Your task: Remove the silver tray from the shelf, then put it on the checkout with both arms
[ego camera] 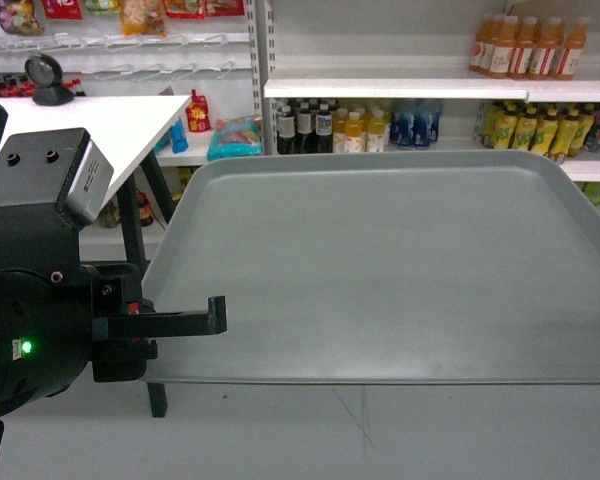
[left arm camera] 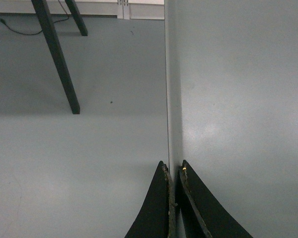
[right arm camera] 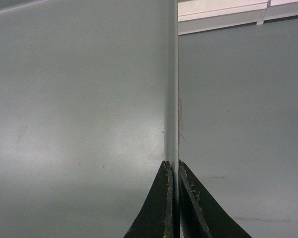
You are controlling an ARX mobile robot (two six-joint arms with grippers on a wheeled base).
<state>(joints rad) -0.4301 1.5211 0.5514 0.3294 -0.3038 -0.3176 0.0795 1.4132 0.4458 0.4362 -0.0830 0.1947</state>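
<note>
The silver tray [ego camera: 380, 270] hangs level in the air in front of me, filling most of the head view. My left gripper [ego camera: 218, 318] is shut on its left rim near the front corner. The left wrist view shows that gripper [left arm camera: 172, 168] pinching the thin rim, with the tray [left arm camera: 238, 99] on the right and floor on the left. My right gripper [right arm camera: 173, 164] is shut on the opposite rim, with the tray [right arm camera: 79, 99] to its left; it is outside the head view. The white checkout [ego camera: 100, 120] stands at the upper left, beside and slightly above the tray's left edge.
The checkout's black legs [ego camera: 145, 260] stand just left of the tray, and two legs show in the left wrist view. White shelves [ego camera: 410, 88] with bottled drinks [ego camera: 530, 45] run behind the tray. Grey floor [ego camera: 380, 430] lies below.
</note>
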